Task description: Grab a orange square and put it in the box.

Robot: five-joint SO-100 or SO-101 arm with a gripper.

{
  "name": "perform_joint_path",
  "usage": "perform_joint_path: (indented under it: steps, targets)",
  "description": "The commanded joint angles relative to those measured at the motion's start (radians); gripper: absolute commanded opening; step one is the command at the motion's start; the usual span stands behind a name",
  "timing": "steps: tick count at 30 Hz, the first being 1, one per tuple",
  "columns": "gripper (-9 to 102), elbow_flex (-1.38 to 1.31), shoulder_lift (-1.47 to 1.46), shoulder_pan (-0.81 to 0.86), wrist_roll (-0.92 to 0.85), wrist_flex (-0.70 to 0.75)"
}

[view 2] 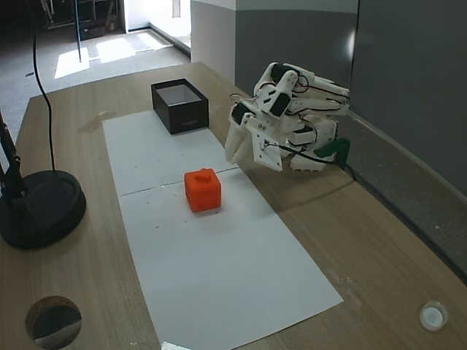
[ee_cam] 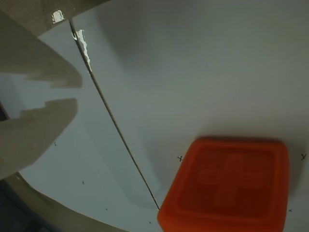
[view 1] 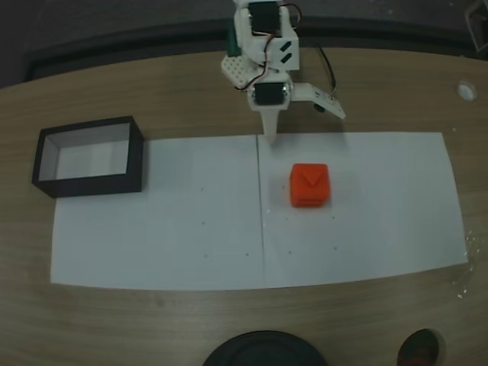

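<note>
The orange square (view 1: 309, 185) rests on white paper to the right of the seam between two sheets. In another fixed view the orange square (view 2: 202, 189) stands alone, with nothing touching it. My gripper (view 1: 305, 128) hovers just behind it, open, one finger pointing down at the paper's far edge and the other splayed out to the right. In the wrist view a pale finger (ee_cam: 34, 135) fills the left side, while the orange square (ee_cam: 227, 186) lies at the lower right, apart from it. The black-walled box (view 1: 88, 183) sits at the far left, and the box (view 2: 179, 117) looks empty.
Two white paper sheets (view 1: 168, 229) cover the middle of the wooden table. A black round base (view 2: 40, 208) and a cable hole (view 2: 52, 321) sit at the near edge. A small white cap (view 1: 466, 90) lies at the far right. A cable (view 1: 329, 72) trails behind the arm.
</note>
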Motion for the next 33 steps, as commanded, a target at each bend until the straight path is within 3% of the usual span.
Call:
perform_joint_path:
  steps: [1,22,24,29,33]
  targets:
    - [0,-0.055,-0.008,0.005,0.003,0.008]
    - [0,-0.054,-0.008,-0.071,-0.005,-0.002]
    - [3,-0.046,-0.008,-0.115,-0.037,-0.049]
    - [21,-0.041,-0.009,-0.137,-0.387,-0.230]
    - [23,-0.124,-0.009,-0.089,-0.255,-0.313]
